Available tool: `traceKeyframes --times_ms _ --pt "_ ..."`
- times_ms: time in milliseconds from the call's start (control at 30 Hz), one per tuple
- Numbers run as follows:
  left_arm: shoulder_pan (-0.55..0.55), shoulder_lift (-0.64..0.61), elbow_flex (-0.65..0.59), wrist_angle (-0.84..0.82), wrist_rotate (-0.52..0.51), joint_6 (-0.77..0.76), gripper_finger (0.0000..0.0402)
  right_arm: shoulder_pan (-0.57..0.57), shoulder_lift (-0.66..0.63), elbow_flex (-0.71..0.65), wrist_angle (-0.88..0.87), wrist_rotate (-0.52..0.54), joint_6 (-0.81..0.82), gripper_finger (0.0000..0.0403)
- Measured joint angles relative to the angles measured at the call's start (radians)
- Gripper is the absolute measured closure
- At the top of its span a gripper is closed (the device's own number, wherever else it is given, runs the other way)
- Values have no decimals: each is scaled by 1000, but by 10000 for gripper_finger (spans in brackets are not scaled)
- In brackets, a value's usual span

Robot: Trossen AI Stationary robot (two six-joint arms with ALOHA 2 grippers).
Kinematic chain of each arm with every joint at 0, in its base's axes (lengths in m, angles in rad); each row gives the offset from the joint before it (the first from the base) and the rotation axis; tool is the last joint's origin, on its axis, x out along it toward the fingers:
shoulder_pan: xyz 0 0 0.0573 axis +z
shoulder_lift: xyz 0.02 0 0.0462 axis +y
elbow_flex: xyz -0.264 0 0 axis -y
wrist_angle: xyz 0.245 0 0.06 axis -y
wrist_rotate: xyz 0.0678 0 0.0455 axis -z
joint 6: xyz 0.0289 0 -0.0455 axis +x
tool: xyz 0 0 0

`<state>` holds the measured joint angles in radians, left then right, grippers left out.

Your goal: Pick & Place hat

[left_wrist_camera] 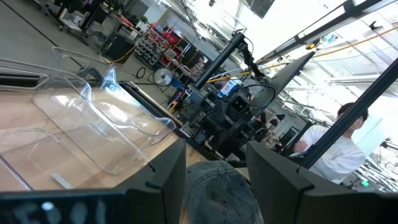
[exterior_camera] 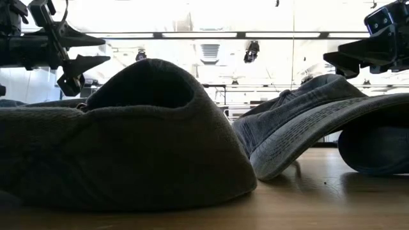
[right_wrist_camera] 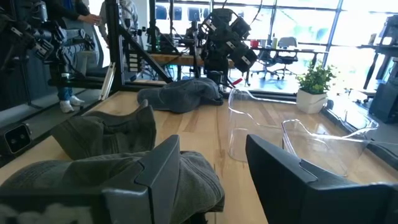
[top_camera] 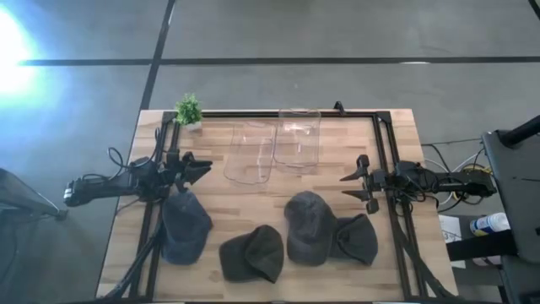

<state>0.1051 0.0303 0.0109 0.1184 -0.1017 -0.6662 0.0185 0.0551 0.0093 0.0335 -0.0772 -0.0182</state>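
Several caps lie flat on the wooden table near its near edge: a blue-grey cap (top_camera: 186, 226), a dark olive cap (top_camera: 253, 253) (exterior_camera: 140, 140), a grey cap (top_camera: 308, 226) (exterior_camera: 307, 121) and a dark cap (top_camera: 356, 239). My left gripper (top_camera: 198, 169) (left_wrist_camera: 214, 155) hangs open above the table, just beyond the blue-grey cap's far end. My right gripper (top_camera: 359, 179) (right_wrist_camera: 211, 146) is open too, above the table beyond the grey cap (right_wrist_camera: 112, 180) and the dark cap. Both touch nothing.
Two clear plastic bins (top_camera: 251, 152) (top_camera: 298, 138) stand side by side at the table's far middle, between the two grippers. A small green plant (top_camera: 189, 110) sits at the far left corner. A black frame (top_camera: 384, 152) runs round the table. A person (left_wrist_camera: 339, 143) is in the room beyond.
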Motion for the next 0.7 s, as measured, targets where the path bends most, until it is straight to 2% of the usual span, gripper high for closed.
traceKeyframes --times_ms 367,567,700 --pt "0 0 0 0 0 0 241 0 0 0 0 21 29 220" --pt "0 0 0 0 0 0 241 0 0 0 13 25 501 220" --pt "0 0 0 0 0 0 241 0 0 0 44 28 984 220"
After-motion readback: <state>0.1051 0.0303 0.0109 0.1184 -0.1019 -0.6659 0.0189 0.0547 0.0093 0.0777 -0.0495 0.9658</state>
